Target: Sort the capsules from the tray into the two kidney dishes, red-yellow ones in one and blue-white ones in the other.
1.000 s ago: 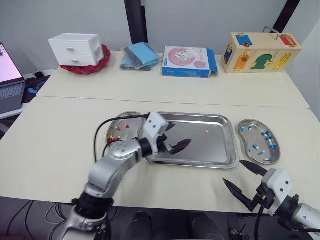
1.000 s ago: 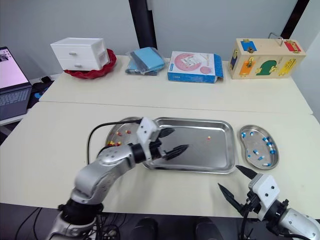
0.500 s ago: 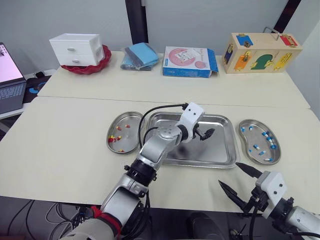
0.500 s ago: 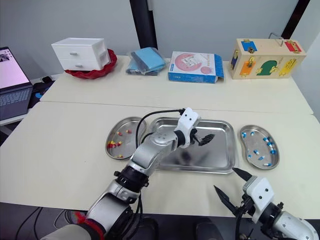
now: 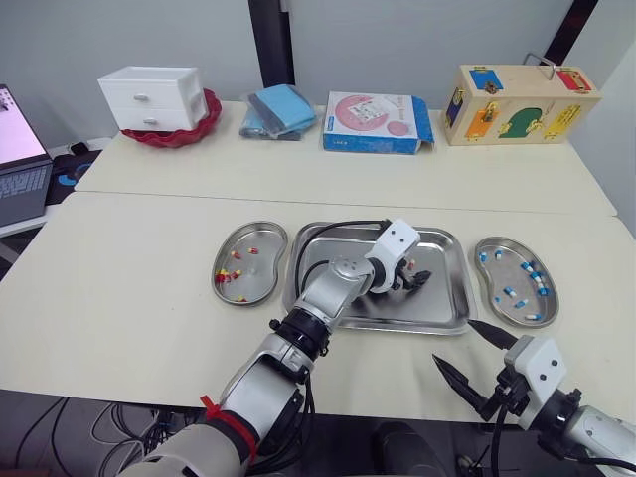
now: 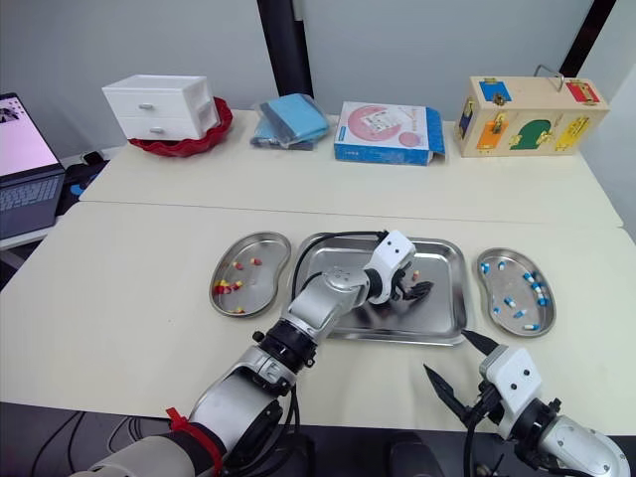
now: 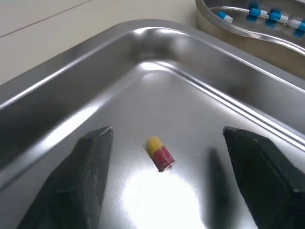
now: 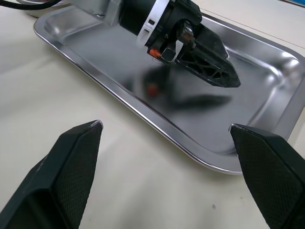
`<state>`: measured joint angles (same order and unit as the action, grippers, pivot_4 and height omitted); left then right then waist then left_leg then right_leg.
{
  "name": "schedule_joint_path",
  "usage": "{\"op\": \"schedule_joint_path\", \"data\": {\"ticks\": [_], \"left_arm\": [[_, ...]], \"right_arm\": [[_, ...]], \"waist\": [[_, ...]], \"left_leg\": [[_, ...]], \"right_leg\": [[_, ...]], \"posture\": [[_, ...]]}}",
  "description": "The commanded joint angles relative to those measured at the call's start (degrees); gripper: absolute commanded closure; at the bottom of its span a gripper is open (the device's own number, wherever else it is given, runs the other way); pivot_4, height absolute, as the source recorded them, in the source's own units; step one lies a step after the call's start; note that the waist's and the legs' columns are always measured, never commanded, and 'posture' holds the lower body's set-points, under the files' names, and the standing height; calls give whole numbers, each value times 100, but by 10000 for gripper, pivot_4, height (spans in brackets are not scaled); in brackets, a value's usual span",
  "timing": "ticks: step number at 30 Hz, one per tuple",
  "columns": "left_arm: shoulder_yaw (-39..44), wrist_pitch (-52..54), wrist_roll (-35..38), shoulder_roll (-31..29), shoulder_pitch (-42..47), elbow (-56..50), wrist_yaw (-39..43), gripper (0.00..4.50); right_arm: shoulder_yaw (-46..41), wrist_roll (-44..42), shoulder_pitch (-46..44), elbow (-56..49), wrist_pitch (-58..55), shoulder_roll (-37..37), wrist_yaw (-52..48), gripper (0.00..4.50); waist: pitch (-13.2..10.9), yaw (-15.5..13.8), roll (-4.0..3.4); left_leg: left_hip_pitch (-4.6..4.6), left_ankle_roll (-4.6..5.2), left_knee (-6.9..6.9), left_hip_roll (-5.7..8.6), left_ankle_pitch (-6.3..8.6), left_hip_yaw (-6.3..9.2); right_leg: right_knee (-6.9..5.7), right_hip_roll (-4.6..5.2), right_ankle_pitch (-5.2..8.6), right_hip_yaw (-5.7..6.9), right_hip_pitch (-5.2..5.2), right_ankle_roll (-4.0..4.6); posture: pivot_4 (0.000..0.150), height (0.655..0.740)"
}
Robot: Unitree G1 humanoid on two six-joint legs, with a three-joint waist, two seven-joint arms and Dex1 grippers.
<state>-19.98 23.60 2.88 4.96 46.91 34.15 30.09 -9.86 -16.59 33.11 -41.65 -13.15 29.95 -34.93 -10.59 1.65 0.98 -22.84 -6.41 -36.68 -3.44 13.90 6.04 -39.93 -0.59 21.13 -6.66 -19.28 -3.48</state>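
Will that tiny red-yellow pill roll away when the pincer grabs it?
Probably: the capsule looks round and smooth on the shiny tray, so it may roll or skid. It seems very light; the left pincer could flick it.

The left arm [image 5: 333,288] stretches far forward and inward, its left gripper [image 5: 417,279] tipped down with both black fingers [image 7: 90,167] spread wide, while the right gripper [image 5: 455,343] hangs just behind and outboard of it, equally splayed.

Left gripper [image 5: 417,280] down inside tray [image 5: 442,256]. Blue-white dish [image 5: 512,274] near, to its right. Red-yellow dish [image 5: 264,279] well apart, left. Right gripper [image 5: 452,341] nearer the camera, fingers spread.
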Motion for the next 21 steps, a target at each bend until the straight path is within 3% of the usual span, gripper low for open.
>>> {"op": "schedule_joint_path", "data": {"ticks": [1, 7, 9, 14, 21], "left_arm": [[-8, -135, -96, 82, 101, 68, 125, 21923], [35, -206, -145, 46, 91, 15, 258, 40662], [36, -208, -120, -25, 16, -278, 373, 44514], [65, 251, 43, -516, -401, -1857, 762, 44514], [757, 1940, 836, -1702, -1169, -4441, 1133, 44514]], "right_arm": [[-63, -39, 4, -263, -4, 25, 31, 0], [-53, -21, 18, -259, -27, 8, 41, 0], [-45, -8, 15, -241, -12, 9, 32, 0], [-13, 55, -83, -129, 155, 76, -82, 0], [402, 171, -562, 200, 502, 402, -589, 0]], "waist": [[0, 0, 0], [0, -1, 0], [0, 2, 0], [1, 20, -4], [2, 11, -7]], "left_leg": [[0, 0, 0, 0, 0, 0], [0, 0, 0, 0, 0, 0], [0, 0, 0, 0, 0, 0], [0, -1, 2, -2, -1, 0], [2, -2, -3, -5, -1, 0]], "right_leg": [[0, 0, 0, 0, 0, 0], [0, 0, 0, 0, 0, 0], [0, 0, 0, 0, 0, 0], [-1, 0, 0, -1, -1, 0], [-2, 0, 0, 0, 1, 0]], "posture": [[1500, 7302], [1500, 7302], [1500, 7302], [1500, 7302], [1500, 7302]]}}
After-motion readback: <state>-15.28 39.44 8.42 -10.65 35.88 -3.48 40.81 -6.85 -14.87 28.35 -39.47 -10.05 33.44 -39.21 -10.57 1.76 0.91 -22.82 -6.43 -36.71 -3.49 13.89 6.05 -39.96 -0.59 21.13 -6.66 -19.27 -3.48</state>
